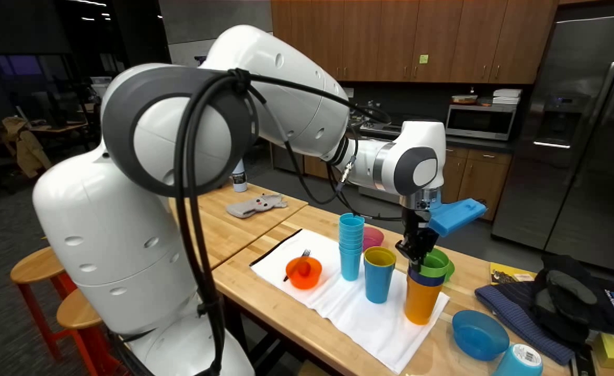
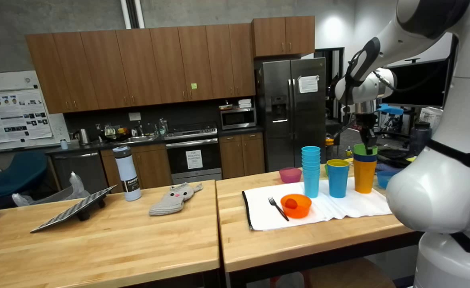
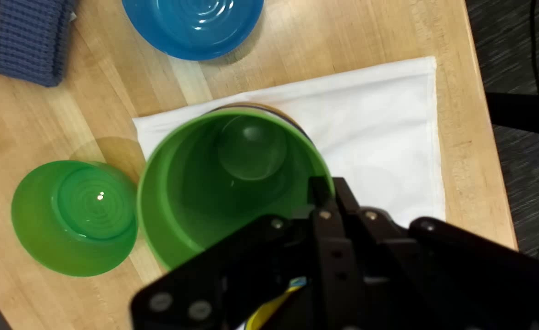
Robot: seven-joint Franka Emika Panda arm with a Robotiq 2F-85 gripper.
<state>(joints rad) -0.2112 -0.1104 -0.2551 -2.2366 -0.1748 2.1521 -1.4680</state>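
My gripper [image 3: 332, 185] is shut on the rim of a green cup [image 3: 191, 183], one finger inside the wall and one outside. In both exterior views the green cup [image 1: 437, 261] sits at the top of an upright stack, above a dark blue rim [image 1: 426, 278] and an orange cup [image 1: 421, 303]. The stack stands on a white cloth [image 3: 379, 137]. A green bowl [image 3: 74, 220] lies close beside it on the wood. Nearby stands a blue cup [image 1: 378, 282] with a yellow cup [image 1: 380, 255] nested in it, mostly hidden by the gripper in the wrist view.
A tall light-blue cup stack [image 1: 350, 250], an orange bowl [image 1: 303, 274] with a fork [image 2: 279, 208] and a pink bowl [image 1: 373, 237] are farther along. A blue bowl [image 1: 479, 334], an overturned light-blue cup [image 1: 520, 361] and dark knitwear [image 1: 521, 318] lie on the opposite side.
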